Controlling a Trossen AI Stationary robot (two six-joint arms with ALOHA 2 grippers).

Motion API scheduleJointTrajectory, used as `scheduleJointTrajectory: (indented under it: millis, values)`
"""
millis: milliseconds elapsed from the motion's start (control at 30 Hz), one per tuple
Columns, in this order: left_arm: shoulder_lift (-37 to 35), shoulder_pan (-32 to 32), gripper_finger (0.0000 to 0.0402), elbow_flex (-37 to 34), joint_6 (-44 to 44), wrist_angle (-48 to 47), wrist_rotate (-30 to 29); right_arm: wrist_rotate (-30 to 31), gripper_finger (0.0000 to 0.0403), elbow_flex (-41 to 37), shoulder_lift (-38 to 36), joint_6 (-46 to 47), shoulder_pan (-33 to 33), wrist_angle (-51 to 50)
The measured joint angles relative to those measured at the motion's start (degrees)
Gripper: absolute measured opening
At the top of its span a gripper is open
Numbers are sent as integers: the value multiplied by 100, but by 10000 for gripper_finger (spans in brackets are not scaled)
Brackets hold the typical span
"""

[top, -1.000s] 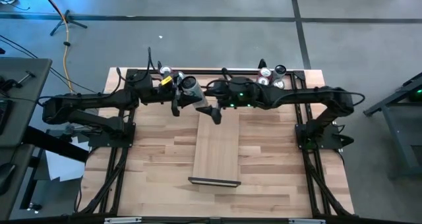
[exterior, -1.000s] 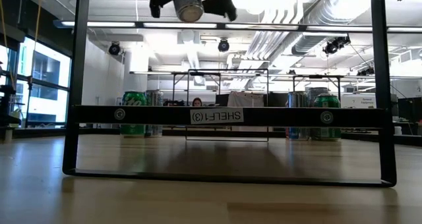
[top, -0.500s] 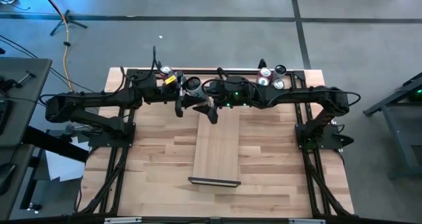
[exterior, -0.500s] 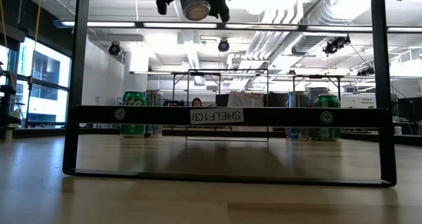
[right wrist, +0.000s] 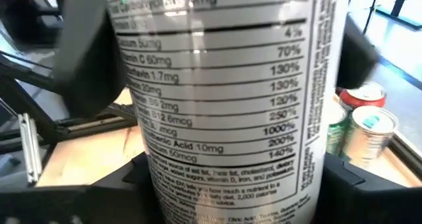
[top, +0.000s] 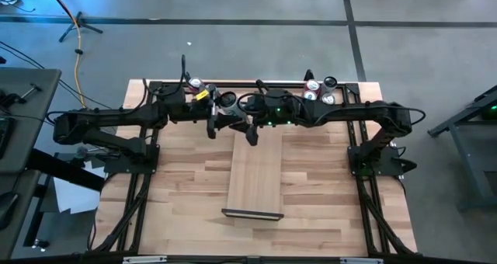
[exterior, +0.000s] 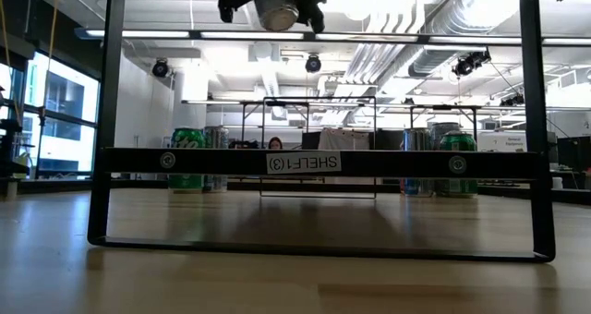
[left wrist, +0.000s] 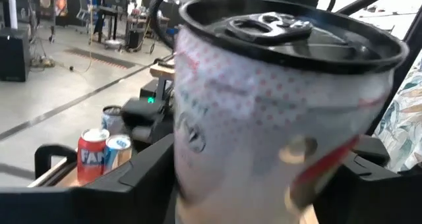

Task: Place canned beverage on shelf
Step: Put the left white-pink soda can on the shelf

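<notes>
Both claws, left (top: 211,124) and right (top: 250,130), clamp one white can (top: 227,102) above the shelf's (top: 255,175) far end; its smooth, rigid wall seems slippery, best gripped mid-body.

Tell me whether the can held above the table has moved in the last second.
Barely. In the high view the can is in nearly the same place, so it still hangs over the shelf's far end.

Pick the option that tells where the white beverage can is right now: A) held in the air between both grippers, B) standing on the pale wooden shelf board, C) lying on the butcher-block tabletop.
A: the white beverage can hangs between the left gripper and right gripper, above the far end of the pale wooden shelf board.
</notes>
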Motion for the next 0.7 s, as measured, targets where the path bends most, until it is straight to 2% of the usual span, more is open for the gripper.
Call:
scheduleJointTrajectory:
  millis: [233,367,433,533,600,700]
  values:
    - [-698,214,274,6,241,-1240,-142,67,232,-2,-687,-360,-202,-1392]
    - [-1127,341,274,4,227,-2335,-414,207,232,-368,-1283,-363,-236,-1682]
    - [-1235,356,275,4,112,-2707,-525,341,232,-892,-1689,-135,-228,-1585]
    - [-1273,346,275,0,33,-2869,-574,552,232,-2098,-2386,543,-142,-1395]
    - [-1264,328,275,-3,-2,-2827,-573,723,232,-3021,-2908,1070,30,-887]
    - [-1174,326,275,-4,-20,-2588,-655,1043,232,-4204,-3542,1810,414,441]
